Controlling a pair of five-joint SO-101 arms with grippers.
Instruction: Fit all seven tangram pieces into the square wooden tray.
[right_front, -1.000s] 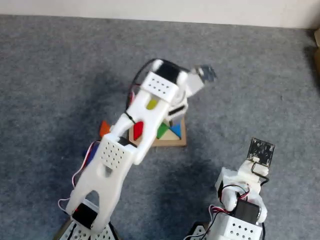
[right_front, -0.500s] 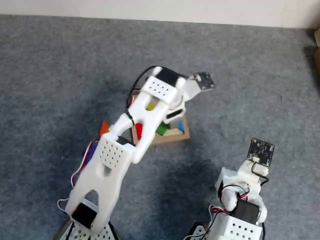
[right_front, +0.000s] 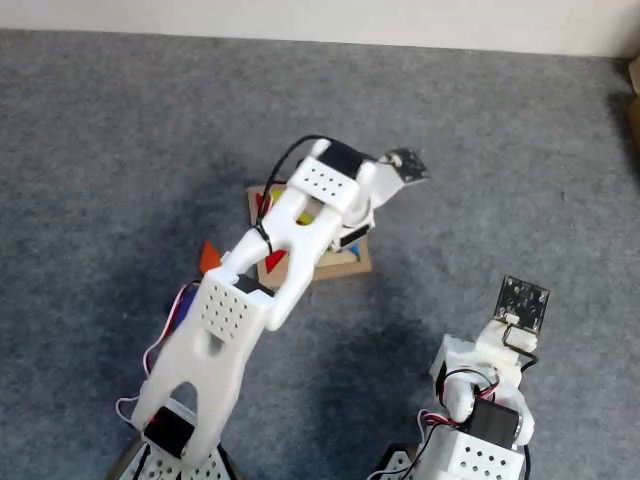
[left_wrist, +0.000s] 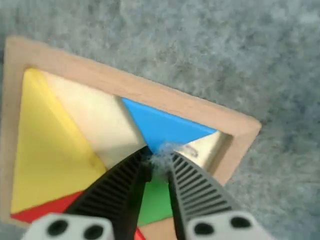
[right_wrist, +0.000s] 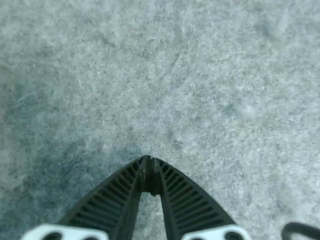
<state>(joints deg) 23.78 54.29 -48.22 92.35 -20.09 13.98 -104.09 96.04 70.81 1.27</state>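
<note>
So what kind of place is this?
Probably a robot practice bench: a left arm and a right arm stand on grey felt-like covering, with a wooden tangram tray in front.

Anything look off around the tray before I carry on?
Yes. An orange tangram piece lies on the grey carpet outside the square wooden tray, not yet placed. Inside the tray, bare wood shows between the blue triangle and the yellow triangle.
</note>
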